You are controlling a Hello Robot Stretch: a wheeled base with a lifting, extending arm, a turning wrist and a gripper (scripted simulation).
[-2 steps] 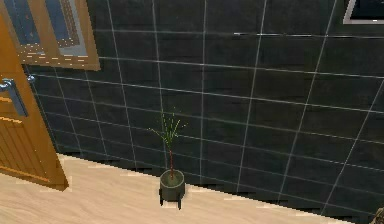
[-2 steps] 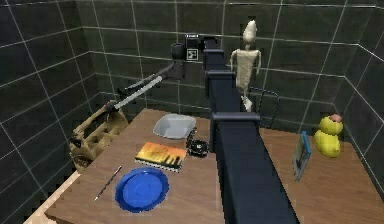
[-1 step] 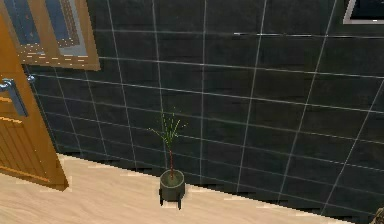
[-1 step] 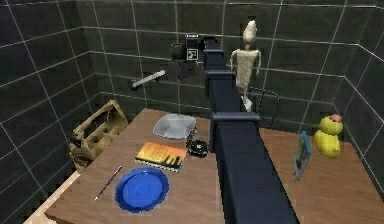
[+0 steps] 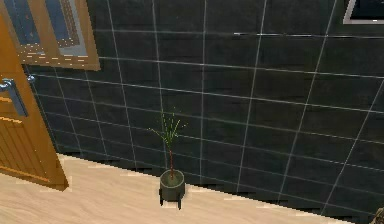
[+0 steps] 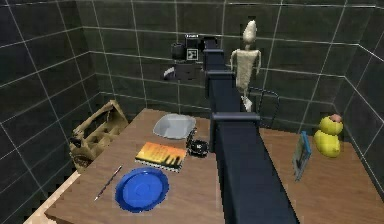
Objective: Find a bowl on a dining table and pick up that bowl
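Note:
A shallow grey bowl [image 6: 172, 126] sits on the wooden dining table [image 6: 200, 200], toward its far side in the arm side view. The dark arm bar [image 6: 235, 150] stretches out across the table just right of the bowl. At its far end my gripper [image 6: 180, 68] stands high against the dark tiled wall, beyond and above the bowl. I cannot make out its fingertips, so I cannot tell whether it holds anything.
The table also bears a blue plate [image 6: 141, 189], a striped book [image 6: 160, 155], a thin utensil [image 6: 108, 182], a wooden basket [image 6: 97, 133], a pale statue [image 6: 246, 58], a yellow figure [image 6: 328, 135] and a blue object [image 6: 302, 155]. Ahead, a potted plant [image 5: 172, 172] stands before the tiled wall, beside a wooden door [image 5: 22, 110].

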